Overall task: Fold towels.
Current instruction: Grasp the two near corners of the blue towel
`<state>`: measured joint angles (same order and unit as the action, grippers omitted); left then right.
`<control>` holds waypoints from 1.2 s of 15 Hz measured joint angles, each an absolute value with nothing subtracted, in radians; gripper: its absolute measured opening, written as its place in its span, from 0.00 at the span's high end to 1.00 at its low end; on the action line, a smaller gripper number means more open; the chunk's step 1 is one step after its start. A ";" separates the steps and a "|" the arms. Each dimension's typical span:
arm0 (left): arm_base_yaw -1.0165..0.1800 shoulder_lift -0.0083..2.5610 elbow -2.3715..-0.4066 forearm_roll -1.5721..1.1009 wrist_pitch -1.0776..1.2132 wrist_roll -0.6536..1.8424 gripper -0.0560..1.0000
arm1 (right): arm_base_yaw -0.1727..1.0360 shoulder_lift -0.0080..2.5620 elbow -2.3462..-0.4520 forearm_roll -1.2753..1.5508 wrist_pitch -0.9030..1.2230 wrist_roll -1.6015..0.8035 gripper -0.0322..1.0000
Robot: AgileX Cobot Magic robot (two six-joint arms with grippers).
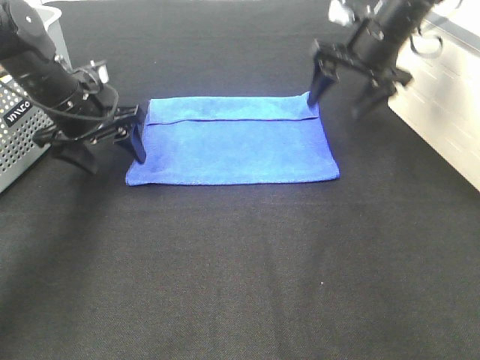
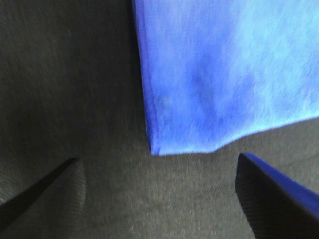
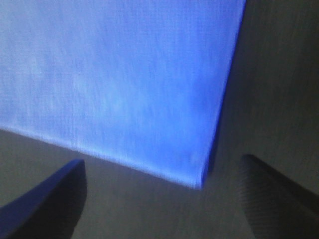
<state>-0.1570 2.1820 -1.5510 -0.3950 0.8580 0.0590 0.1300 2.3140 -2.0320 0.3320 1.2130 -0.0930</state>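
The towel lay with its long axis running between the left gripper and right gripper; each stood at one short end, jaws apart.

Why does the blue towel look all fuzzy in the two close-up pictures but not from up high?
Exterior high view: the towel is sharp and evenly lit; only the white surface at the right glares. Left wrist view: towel and left tool are soft, likely too close to focus. Right wrist view: softest, the towel washed pale.
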 joint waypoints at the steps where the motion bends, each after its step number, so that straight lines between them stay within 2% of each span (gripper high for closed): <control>1: -0.157 2.182 -1.546 -0.397 0.866 0.058 0.21 | 0.130 2.274 -1.921 0.358 1.188 -0.096 0.22; 4: -0.157 2.182 -1.546 -0.421 0.848 0.058 0.21 | 0.130 2.269 -1.860 0.376 1.160 -0.123 0.22; 12: -0.157 2.267 -1.546 -0.585 0.738 0.108 0.21 | 0.130 2.371 -1.860 0.408 1.089 -0.173 0.23; 16: -0.173 2.293 -1.560 -0.631 0.712 0.137 0.28 | 0.130 2.416 -1.860 0.442 1.047 -0.176 0.30; 18: -0.183 2.299 -1.563 -0.633 0.702 0.141 0.36 | 0.130 2.426 -1.860 0.470 1.045 -0.179 0.38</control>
